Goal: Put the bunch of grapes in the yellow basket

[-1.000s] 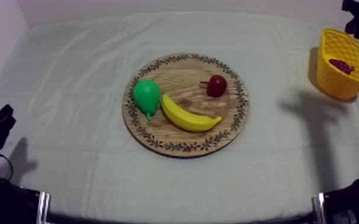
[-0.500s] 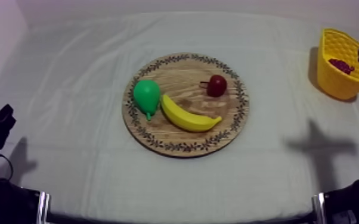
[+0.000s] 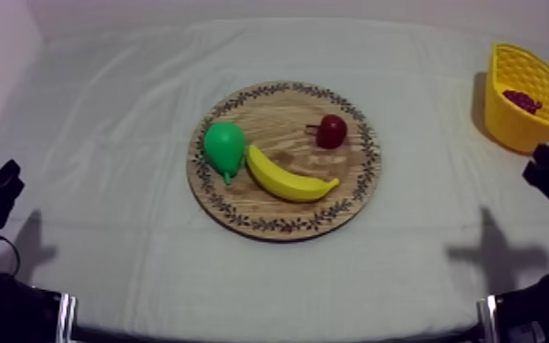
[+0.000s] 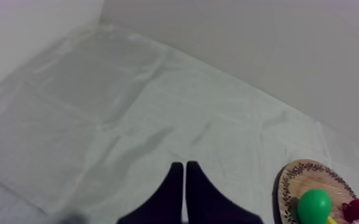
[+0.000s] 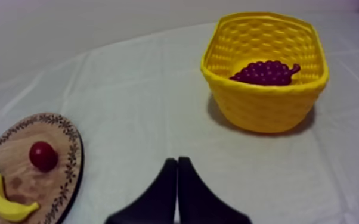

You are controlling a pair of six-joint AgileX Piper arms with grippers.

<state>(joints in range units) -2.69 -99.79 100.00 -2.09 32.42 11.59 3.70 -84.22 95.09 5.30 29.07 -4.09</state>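
Grey-white cloth (image 3: 105, 119) covered the table, with the round wooden board (image 3: 278, 117) near its middle and the yellow basket (image 5: 265, 110) well apart at the right edge. The board carried a pear (image 3: 224, 146), a banana (image 3: 287, 181) and a small red fruit (image 3: 331, 131), and no grapes lay on it. The bunch of grapes (image 5: 265, 72) lay inside the basket on its floor, below the rim, so the transfer appeared complete. The right gripper (image 5: 177, 162) hung over bare cloth in front of the basket, not touching it. Its fingers were pressed together in a narrow wedge with nothing between them, as suits an arm with nothing left to carry. The left gripper (image 4: 185, 165) sat low at its own side of the table, its fingers likewise together and empty. It was probably idle because the basket stood on the other arm's side.
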